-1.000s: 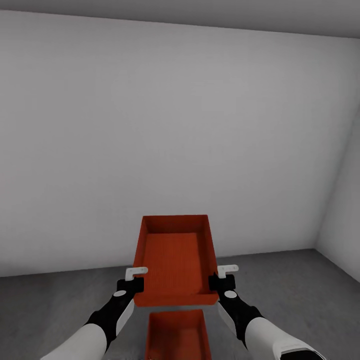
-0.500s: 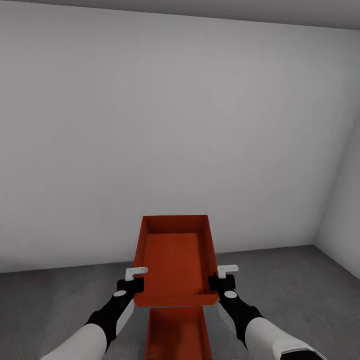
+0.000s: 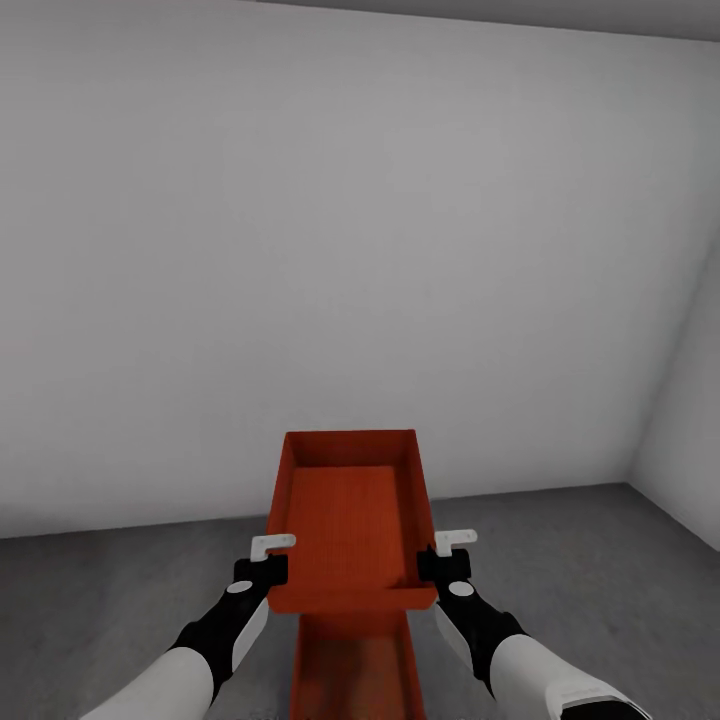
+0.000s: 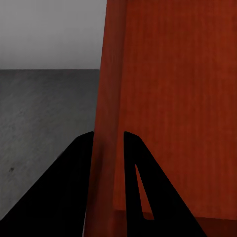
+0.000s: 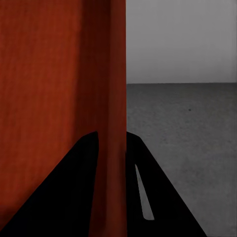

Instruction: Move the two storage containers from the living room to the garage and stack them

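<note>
— What have you got in your hands?

— One of the two storage containers, the upper container, held up in front of me between both arms. My left gripper pinches its left wall near the near corner, and my right gripper does the same on the right wall.

— How do the fingers sit?

— Narrow. In the left wrist view my two dark fingers straddle the thin orange-red wall, one on each side, pressed against it. The right wrist view shows the same: fingers on both sides of the wall.

— And the other bin?

— The lower container sits on the floor, dark grey speckled concrete, straight below the one I carry and nearer to me. Its far end is hidden behind the held bin's near wall. I cannot tell whether the two touch.

— What's around you?

— A plain white wall ahead, meeting a second white wall at the far right corner.
</note>
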{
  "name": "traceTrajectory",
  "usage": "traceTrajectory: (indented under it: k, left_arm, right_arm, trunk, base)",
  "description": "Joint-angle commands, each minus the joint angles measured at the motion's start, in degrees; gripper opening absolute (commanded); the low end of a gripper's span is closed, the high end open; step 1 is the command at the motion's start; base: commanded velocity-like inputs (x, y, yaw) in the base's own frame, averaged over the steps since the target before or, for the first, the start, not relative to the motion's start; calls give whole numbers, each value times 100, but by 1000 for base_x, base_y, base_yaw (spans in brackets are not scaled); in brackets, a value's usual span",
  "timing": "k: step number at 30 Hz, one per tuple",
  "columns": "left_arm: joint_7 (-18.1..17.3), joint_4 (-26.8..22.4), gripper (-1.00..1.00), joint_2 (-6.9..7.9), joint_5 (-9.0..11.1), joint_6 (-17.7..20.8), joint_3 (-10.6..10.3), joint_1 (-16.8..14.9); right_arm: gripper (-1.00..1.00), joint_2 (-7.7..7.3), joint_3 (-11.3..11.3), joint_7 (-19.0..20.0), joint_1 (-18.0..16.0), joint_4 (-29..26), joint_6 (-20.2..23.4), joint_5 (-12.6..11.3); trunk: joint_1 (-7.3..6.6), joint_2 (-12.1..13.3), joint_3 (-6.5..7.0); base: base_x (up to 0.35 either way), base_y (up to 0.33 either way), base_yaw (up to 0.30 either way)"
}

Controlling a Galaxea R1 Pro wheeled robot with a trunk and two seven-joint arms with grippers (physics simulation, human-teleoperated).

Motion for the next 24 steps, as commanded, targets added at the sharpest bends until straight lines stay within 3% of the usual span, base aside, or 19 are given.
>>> traceTrajectory:
  k: [1, 24]
  left_arm:
    - [94, -44, -100, 210, -79, -311, 83, -6]
    - [94, -44, -100, 215, -82, -311, 83, -6]
  right_arm:
    - [-100, -45, -49, -52, -3, 21, -11, -13]
    - [-100, -54, -49, -52, -2, 21, -11, -13]
  trunk:
    - [0, -7, -18]
    - [0, -7, -227]
  base:
    - [0, 0, 0]
    - [0, 0, 0]
